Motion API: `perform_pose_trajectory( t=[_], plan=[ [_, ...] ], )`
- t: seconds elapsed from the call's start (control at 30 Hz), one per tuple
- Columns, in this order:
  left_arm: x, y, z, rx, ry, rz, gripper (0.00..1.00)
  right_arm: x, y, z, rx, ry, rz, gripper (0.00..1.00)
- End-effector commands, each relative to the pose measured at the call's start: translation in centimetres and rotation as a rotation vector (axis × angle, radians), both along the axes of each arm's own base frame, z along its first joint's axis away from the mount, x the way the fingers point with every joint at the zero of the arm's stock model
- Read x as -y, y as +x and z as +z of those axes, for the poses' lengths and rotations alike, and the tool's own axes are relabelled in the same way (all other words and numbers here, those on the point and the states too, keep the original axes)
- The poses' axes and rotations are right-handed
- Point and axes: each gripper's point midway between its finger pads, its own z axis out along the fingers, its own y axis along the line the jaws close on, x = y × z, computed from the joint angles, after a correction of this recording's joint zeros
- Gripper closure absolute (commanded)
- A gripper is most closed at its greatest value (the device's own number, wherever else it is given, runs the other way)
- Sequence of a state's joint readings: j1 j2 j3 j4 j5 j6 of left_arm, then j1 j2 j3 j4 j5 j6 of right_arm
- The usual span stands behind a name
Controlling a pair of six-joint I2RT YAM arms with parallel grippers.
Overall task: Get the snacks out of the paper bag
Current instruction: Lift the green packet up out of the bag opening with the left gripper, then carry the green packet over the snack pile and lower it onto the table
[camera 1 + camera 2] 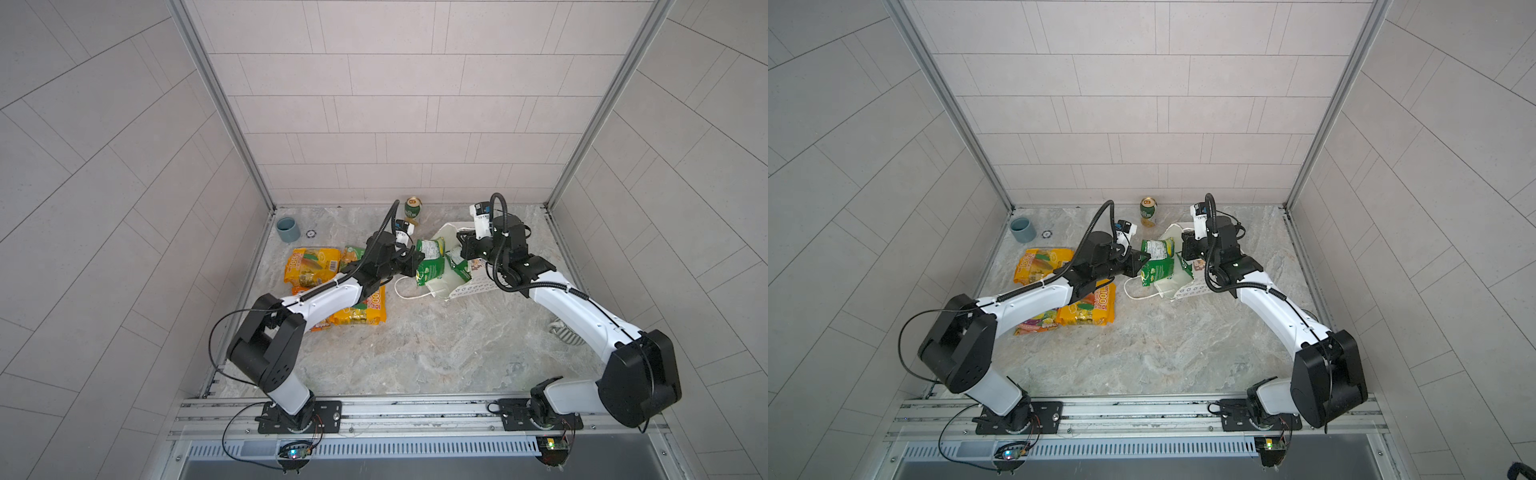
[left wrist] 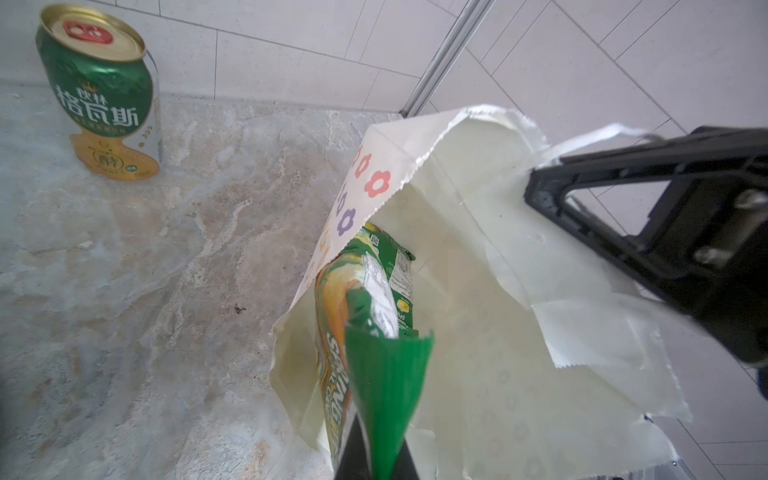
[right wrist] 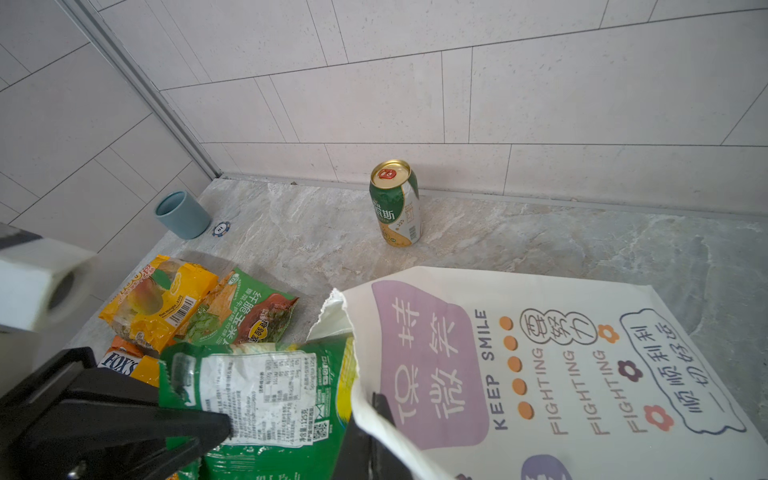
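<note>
The paper bag lies on its side on the marble top, mouth towards the left arm. A green snack packet sticks half out of that mouth. My left gripper is shut on the packet's edge. My right gripper is shut on the bag's upper rim and holds the mouth up. More green shows deeper inside the bag. Other snacks lie left of the bag: a yellow-orange packet, an orange one and a green one.
A green-gold drink can stands by the back wall. The grey-blue cup and a small disc sit in the back left corner. A striped object lies under the right arm. Walls close three sides.
</note>
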State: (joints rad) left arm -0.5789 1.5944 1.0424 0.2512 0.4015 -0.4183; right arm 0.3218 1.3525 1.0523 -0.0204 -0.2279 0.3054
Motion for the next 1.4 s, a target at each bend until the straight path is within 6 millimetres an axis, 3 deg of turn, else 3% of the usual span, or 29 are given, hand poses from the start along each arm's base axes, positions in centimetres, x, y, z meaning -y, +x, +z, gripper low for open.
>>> perform_pose_trajectory(
  t=[0.0, 0.2, 0.47, 0.6, 0.83, 0.9, 1.07, 1.27, 1.37],
  plan=[
    [-0.3, -0.4, 8.4, 0.138, -0.125, -0.041, 1.00, 1.7, -0.2, 1.1, 0.024, 0.003, -0.067, 1.00],
    [-2.1, -1.5, 10.7, 0.129, -0.108, -0.052, 1.00, 4.2, -0.3, 1.6, 0.029, 0.021, -0.151, 1.00],
    [-7.6, -0.1, 12.2, 0.137, -0.027, 0.119, 1.00, 6.3, -0.4, 1.3, 0.022, 0.035, -0.225, 1.00],
    [-9.0, 1.9, 9.3, 0.049, 0.067, 0.168, 1.00, 6.3, -0.4, 1.3, 0.021, 0.042, -0.224, 1.00],
    [-6.8, 5.1, 3.1, -0.108, 0.098, 0.057, 1.00, 6.1, -0.4, 1.2, 0.021, 0.047, -0.213, 1.00],
    [-7.0, 6.1, 1.3, -0.175, 0.121, 0.074, 1.00, 6.1, -0.4, 1.2, 0.024, 0.046, -0.212, 1.00],
    [-4.7, 7.1, -0.9, -0.243, 0.048, -0.012, 1.00, 6.1, -0.3, 1.0, 0.023, 0.045, -0.211, 1.00],
    [-5.2, 8.5, -4.5, -0.306, 0.076, 0.031, 1.00, 5.9, -0.3, 1.0, 0.024, 0.049, -0.201, 1.00],
    [-6.6, 9.0, -6.1, -0.335, 0.115, 0.068, 1.00, 5.9, -0.3, 1.1, 0.026, 0.047, -0.200, 1.00]
  ],
)
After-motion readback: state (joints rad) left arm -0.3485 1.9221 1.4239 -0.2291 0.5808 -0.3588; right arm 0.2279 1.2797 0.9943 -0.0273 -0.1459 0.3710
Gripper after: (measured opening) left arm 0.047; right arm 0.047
